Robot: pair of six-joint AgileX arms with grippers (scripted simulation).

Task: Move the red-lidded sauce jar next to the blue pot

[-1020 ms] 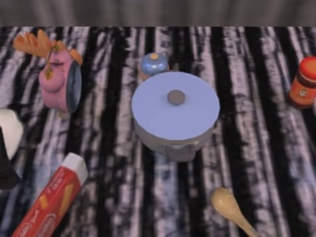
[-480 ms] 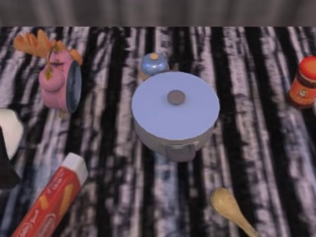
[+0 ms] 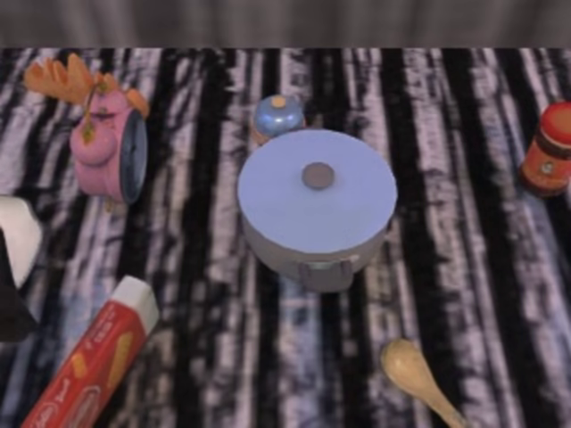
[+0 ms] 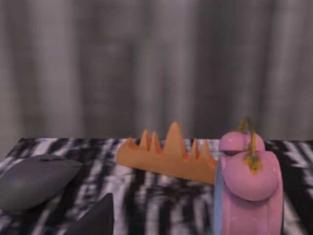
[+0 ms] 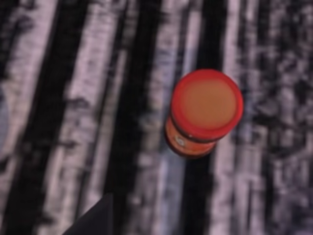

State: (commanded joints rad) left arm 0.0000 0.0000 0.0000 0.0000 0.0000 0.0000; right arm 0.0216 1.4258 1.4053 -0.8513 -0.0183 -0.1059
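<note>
The red-lidded sauce jar [image 3: 548,150] stands upright at the far right edge of the table, well apart from the blue pot [image 3: 317,198] in the middle. The right wrist view looks down on the jar [image 5: 204,111], which stands on the striped cloth ahead of my right gripper [image 5: 95,220]; only a dark tip of that gripper shows, away from the jar. My right arm is out of the top view. My left arm [image 3: 12,263] is parked at the table's left edge, and a dark bit of my left gripper [image 4: 98,219] shows in its wrist view.
A small blue dome with an orange knob [image 3: 277,116] sits just behind the pot. A pink alarm clock [image 3: 109,143] stands at the back left, a toothpaste tube [image 3: 87,361] lies at the front left, and a wooden spoon [image 3: 416,376] lies at the front right.
</note>
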